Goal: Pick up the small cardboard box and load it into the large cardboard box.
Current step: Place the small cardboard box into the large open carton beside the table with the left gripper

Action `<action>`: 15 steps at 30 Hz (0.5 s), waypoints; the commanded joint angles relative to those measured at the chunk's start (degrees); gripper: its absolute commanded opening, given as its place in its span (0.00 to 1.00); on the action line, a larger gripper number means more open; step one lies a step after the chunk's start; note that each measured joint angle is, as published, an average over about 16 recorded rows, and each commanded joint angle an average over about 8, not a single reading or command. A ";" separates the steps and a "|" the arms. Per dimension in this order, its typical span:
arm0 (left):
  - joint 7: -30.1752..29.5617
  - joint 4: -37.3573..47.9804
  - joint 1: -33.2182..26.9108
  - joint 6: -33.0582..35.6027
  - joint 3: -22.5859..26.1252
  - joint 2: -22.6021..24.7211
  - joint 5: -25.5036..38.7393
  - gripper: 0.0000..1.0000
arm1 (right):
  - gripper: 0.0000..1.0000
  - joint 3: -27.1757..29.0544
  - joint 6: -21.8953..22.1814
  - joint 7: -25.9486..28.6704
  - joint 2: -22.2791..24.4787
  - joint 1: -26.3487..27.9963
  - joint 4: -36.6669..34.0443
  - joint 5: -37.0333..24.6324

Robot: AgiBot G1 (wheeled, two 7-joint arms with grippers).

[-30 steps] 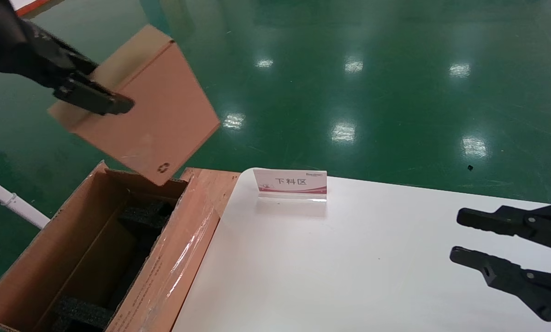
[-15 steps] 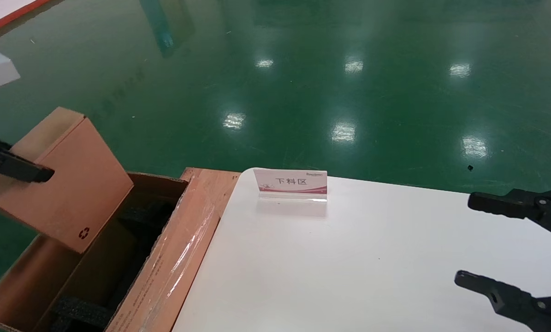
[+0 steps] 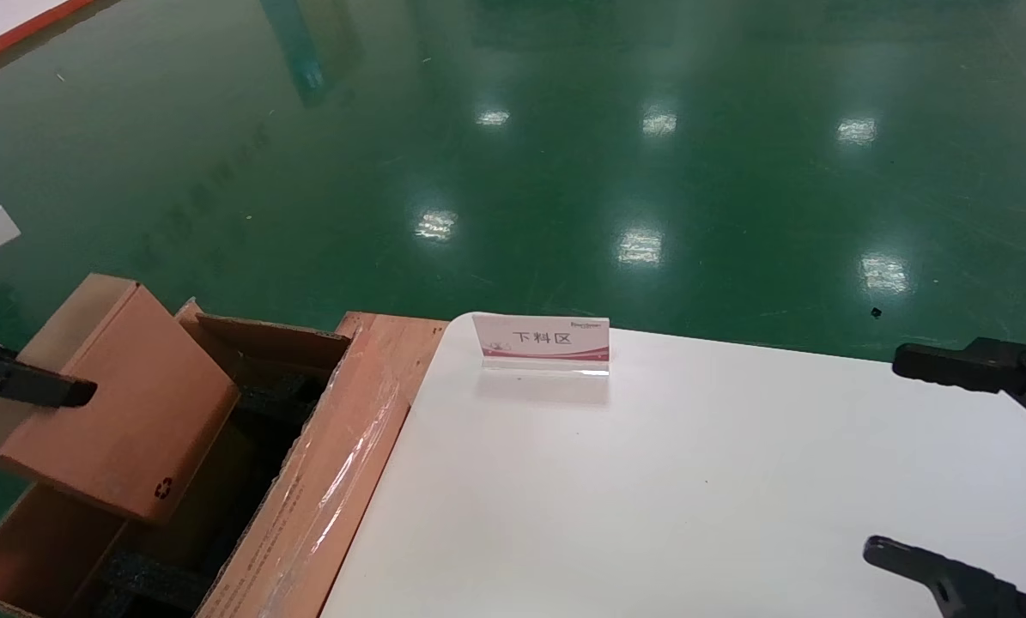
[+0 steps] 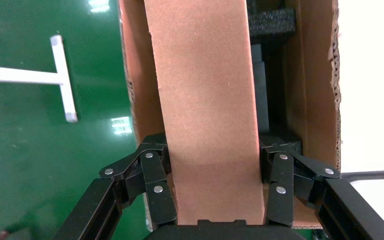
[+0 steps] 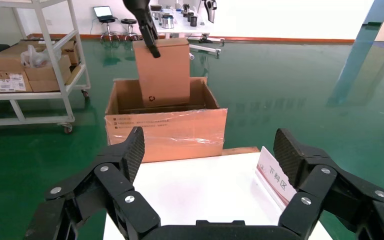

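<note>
The left gripper has its jaws pinching the small cardboard box across its narrow sides, one black finger flat against each face. The box hangs tilted from the jaws, its lower end dipping into the open top of the large cardboard box, with the recycling mark at the low corner nearest the table. Beyond the held box, deeper down inside the big carton, black foam blocks sit against the walls. The carton's taped flap with red print lies between the jaws and the white table, touching the table's edge. A white pipe frame stands on the green floor on the far side of the carton.

The right gripper hovers over the table well apart from both boxes, jaws spread wide and holding nothing. A small sign card stands near the table's far edge, between the two grippers.
</note>
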 commanded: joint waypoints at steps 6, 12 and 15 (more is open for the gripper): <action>1.22 -0.44 1.24 -0.28 0.57 -3.41 1.09 0.00 | 1.00 -0.02 0.01 -0.01 0.01 0.00 0.00 0.01; 2.62 -0.06 3.06 -1.42 0.65 -5.29 1.86 0.00 | 1.00 -0.04 0.02 -0.02 0.02 0.01 0.00 0.03; 3.65 0.98 4.99 -2.77 0.35 -5.31 2.14 0.00 | 1.00 -0.05 0.02 -0.02 0.02 0.01 0.00 0.03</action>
